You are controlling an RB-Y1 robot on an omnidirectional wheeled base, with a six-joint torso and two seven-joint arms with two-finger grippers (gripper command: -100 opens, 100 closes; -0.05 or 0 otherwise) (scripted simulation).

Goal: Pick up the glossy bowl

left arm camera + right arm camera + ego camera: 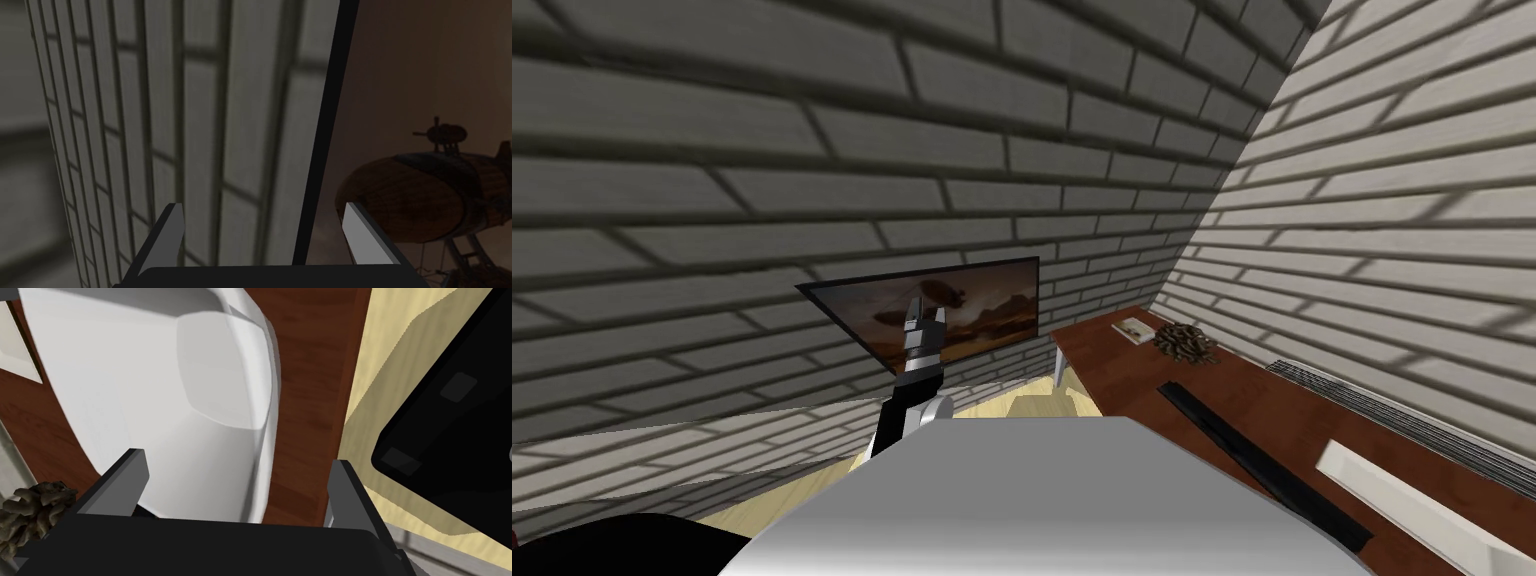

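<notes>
The bowl [150, 388] is recorded in the right wrist view at close range. It is a plain white vessel with a flat, rounded-square bottom, standing on a reddish-brown table [310, 388]. The right gripper [237, 460] is found open. Its fingers [125, 480] stand wide apart, one in front of the bowl's white inside, the other in front of the table's edge. The bowl's rim passes between them, and neither finger is seen pressing its wall. A brown clump [30, 510] lies on the table near the first finger, and a flat white item [15, 348] is noted beyond the bowl. Past the table edge, pale yellow floor [400, 348] and a black block [450, 403] are seen.

The head view supplies the layout. The table fills the lower right of the frame along a brick wall [812, 150]. The clump and the flat item lie just beside each other at its far end, right of centre. A black strip [1262, 465] lies nearer. A long white object [1412, 510] is noted at the lower right corner; whether it is the bowl cannot be told. The left gripper [924, 312] is held up left of the frame's centre before a framed picture [982, 310]. In its wrist view the blades stand apart, holding nothing.
</notes>
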